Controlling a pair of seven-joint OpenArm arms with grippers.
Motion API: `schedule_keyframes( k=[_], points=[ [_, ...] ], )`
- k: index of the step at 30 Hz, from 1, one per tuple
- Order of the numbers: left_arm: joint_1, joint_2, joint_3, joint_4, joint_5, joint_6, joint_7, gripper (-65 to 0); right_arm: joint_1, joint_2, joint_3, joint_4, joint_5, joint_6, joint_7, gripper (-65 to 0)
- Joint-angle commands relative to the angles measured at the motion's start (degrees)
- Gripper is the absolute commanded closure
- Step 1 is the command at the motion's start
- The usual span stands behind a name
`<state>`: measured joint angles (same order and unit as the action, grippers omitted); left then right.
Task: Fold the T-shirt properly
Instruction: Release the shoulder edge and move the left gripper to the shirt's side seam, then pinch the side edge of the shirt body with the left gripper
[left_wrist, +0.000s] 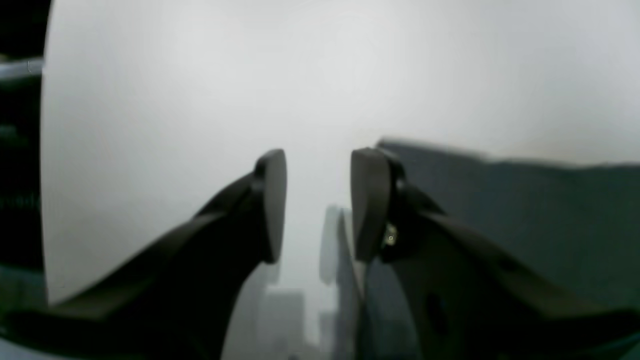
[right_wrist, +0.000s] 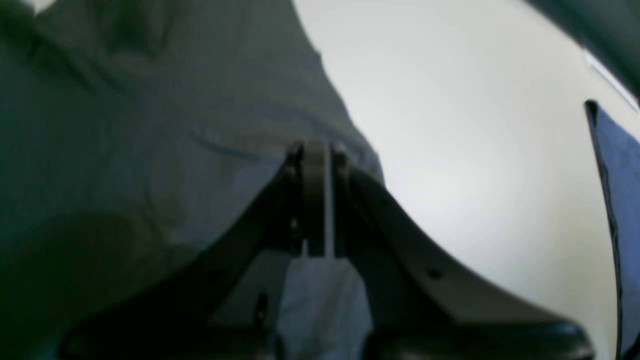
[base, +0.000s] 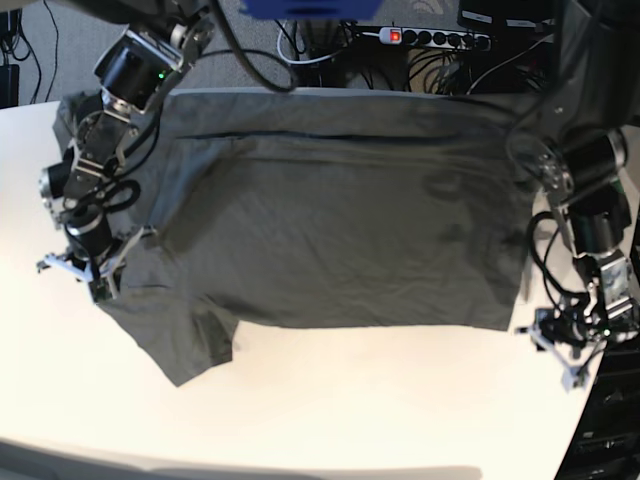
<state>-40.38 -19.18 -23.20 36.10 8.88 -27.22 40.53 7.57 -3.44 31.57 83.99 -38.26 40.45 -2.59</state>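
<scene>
Dark grey T-shirt lying spread on the white table, one gripper at each side edge.

In the left wrist view, the left gripper (left_wrist: 318, 205) is standing with its jaws parted and nothing between them, only bare white table (left_wrist: 175, 100); the T-shirt (left_wrist: 525, 210) is lying just to the right of the right-hand finger, its straight edge running away to the right. In the right wrist view, the right gripper (right_wrist: 317, 200) is showing its jaws almost together; whether fabric is pinched between them cannot be told, as the T-shirt (right_wrist: 125, 150) is filling the left side around and under the fingers. In the base view, the T-shirt (base: 340, 230) is stretching across the table (base: 330, 410), the right gripper (base: 85, 270) sitting at its sleeve edge and the left gripper (base: 575, 345) hanging just beyond its opposite lower corner.
</scene>
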Motion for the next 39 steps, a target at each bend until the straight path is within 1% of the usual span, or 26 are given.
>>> schedule_keyframes(
  k=[1, 4, 8, 15, 17, 21, 23, 29, 37, 39],
  points=[
    [-3.6, -0.4, -0.1, 0.0, -0.6, -0.3, -2.0, -22.0, 1.0, 0.5, -0.1, 1.2, 0.7, -0.4, 1.4, -1.3],
    [-4.9, -0.4, 0.7, -3.5, -0.5, -0.3, -3.5, -22.1, 0.9, 0.4, -0.1, 1.2, 0.7, -0.4, 1.4, -1.3],
    [-5.5, -0.1, 4.4, -5.5, -1.0, -0.1, -4.1, -22.1, 0.0, 0.6, -0.1, 1.2, 0.7, -0.4, 1.4, -1.3],
    [-5.5, 0.1, 4.5, -6.4, -1.1, 0.2, -4.4, -22.2, -0.6, 0.6, -0.1, 1.2, 0.7, -0.4, 1.4, -1.3],
    [-5.5, 0.1, 4.5, -7.1, -1.1, 0.2, -4.4, -25.8, -1.2, 0.6, -0.1, 1.2, 0.7, -0.4, 1.4, -1.3],
    [-5.4, -0.1, 4.7, -7.5, -1.1, -0.1, -4.4, -39.0, -1.9, 0.6, -0.1, 1.2, 0.7, -0.4, 1.4, -1.3],
    [-5.4, -0.1, 4.8, -7.5, -1.1, -0.1, -4.4, -42.3, -2.0, 0.6, -0.1, 1.2, 0.7, -0.4, 1.4, -1.3],
    [-5.4, 0.1, 4.8, -7.5, -1.1, -0.1, -4.4, -42.7, -2.0, 0.5, -0.1, 1.2, 0.7, -0.4, 1.4, -1.2],
    [-5.3, 2.4, 4.9, -7.5, -0.8, 0.3, -4.6, -42.8, -3.5, 0.5, -0.1, 1.2, 0.9, -0.4, 1.7, -0.9],
    [-5.3, 2.5, 4.9, -7.5, -0.8, 0.4, -6.1, -42.8, -3.5, 0.5, -0.1, 1.2, 0.9, -0.4, 1.7, -0.9]
  ],
)
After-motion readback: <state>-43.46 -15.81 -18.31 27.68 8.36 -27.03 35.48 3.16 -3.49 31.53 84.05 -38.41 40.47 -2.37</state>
